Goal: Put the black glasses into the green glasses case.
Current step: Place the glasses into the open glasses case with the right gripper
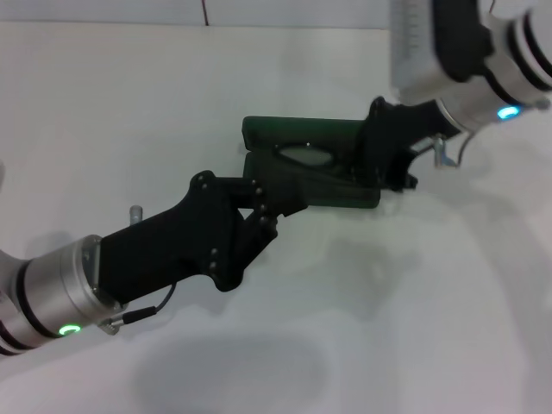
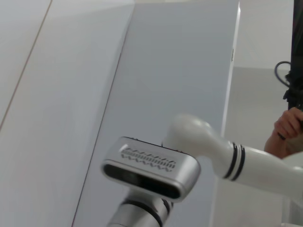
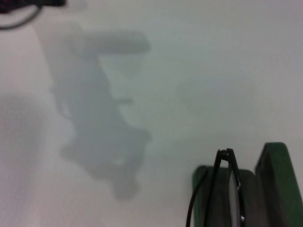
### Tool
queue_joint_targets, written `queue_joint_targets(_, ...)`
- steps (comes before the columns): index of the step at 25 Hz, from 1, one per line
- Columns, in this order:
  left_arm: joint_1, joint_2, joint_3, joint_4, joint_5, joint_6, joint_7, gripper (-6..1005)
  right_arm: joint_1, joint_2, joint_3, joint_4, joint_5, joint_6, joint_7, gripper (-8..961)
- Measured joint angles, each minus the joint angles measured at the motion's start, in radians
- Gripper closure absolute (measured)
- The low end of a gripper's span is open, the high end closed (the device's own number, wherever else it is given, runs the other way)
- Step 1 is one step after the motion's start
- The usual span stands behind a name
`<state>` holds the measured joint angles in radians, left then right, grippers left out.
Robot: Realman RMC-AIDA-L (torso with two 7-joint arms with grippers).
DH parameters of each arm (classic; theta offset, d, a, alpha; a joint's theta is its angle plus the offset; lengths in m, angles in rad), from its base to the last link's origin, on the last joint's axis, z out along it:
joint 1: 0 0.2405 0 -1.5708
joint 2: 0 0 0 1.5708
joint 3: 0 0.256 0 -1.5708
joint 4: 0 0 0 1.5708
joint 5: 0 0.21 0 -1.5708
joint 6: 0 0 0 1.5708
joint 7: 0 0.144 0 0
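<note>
The green glasses case [image 1: 345,195] lies open at the table's middle, with its lid [image 1: 276,131] raised behind. The black glasses [image 1: 306,155] are held just over it, and one lens shows. My left gripper [image 1: 263,200] reaches in from the lower left and is shut in the air, high above the case's left front end. My right gripper [image 1: 385,164] comes from the upper right over the case's right end and is shut on the glasses. In the right wrist view the thin black glasses frame [image 3: 222,189] hangs on edge over the green case [image 3: 279,179].
The white table [image 1: 388,328] spreads all around the case. The left wrist view points away from the table and shows my right arm with its wrist camera [image 2: 149,168], a grey wall panel [image 2: 175,71] and a person's hand [image 2: 286,125] at the edge.
</note>
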<state>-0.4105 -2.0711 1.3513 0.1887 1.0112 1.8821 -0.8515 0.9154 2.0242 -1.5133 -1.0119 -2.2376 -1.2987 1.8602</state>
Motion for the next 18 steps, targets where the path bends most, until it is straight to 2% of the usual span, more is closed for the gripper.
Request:
queue_joint_targets(8, 0.015, -0.010, 0.000, -0.003, 0.005, -0.002, 0.021, 976, 0.113, 0.004, -0.159, 0.102, -0.082, 0.123, 0.034, 741)
queue_joint_targets(14, 0.019, -0.013, 0.000, -0.006, 0.006, -0.004, 0.021, 976, 0.123, 0.004, -0.323, 0.115, -0.078, 0.254, 0.075, 737)
queue_joint_targets(18, 0.019, -0.014, 0.001, -0.007, 0.006, -0.004, 0.022, 976, 0.115, 0.004, -0.385, 0.119, -0.082, 0.336, 0.086, 735)
